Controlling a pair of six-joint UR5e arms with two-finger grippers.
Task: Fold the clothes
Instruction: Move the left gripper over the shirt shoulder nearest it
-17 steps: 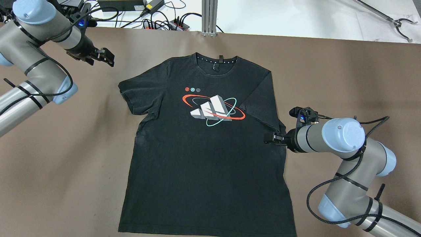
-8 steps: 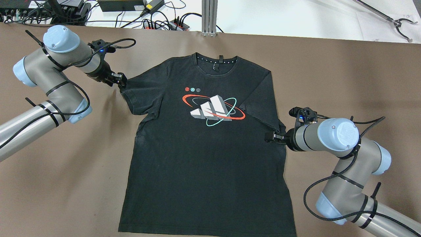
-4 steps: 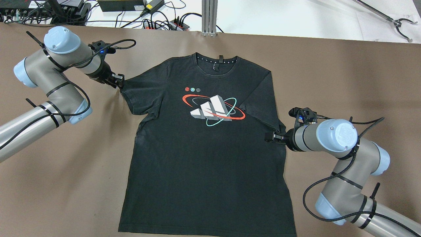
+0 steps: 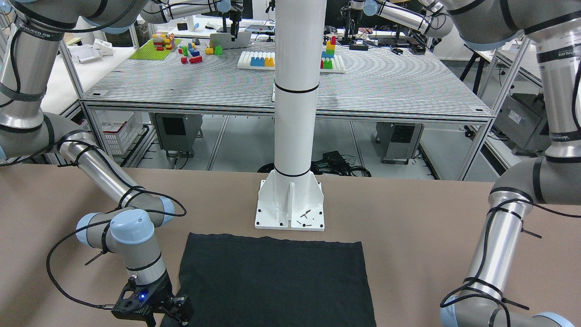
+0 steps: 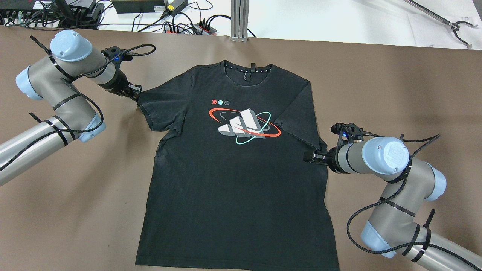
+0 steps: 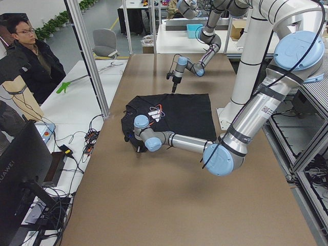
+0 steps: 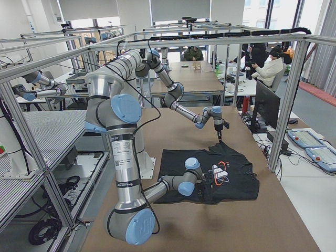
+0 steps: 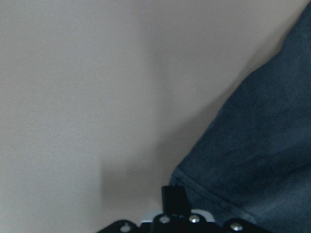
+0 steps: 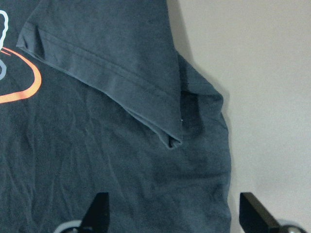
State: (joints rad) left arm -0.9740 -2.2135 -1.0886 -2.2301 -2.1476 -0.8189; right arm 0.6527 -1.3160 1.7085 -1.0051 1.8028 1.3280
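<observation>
T-shirt flat, right sleeve folded inward. Left gripper newly brought to left sleeve corner; fingers closing on it. Right gripper unmoved, fingers spread. Left-sleeve fold judged next.

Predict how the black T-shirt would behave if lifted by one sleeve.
Probably floppy: the black T-shirt lies flat with soft wrinkles, and one sleeve lies folded over the body. It would likely drape and drag rather than hold shape. The thin fabric suggests it is light.
</observation>
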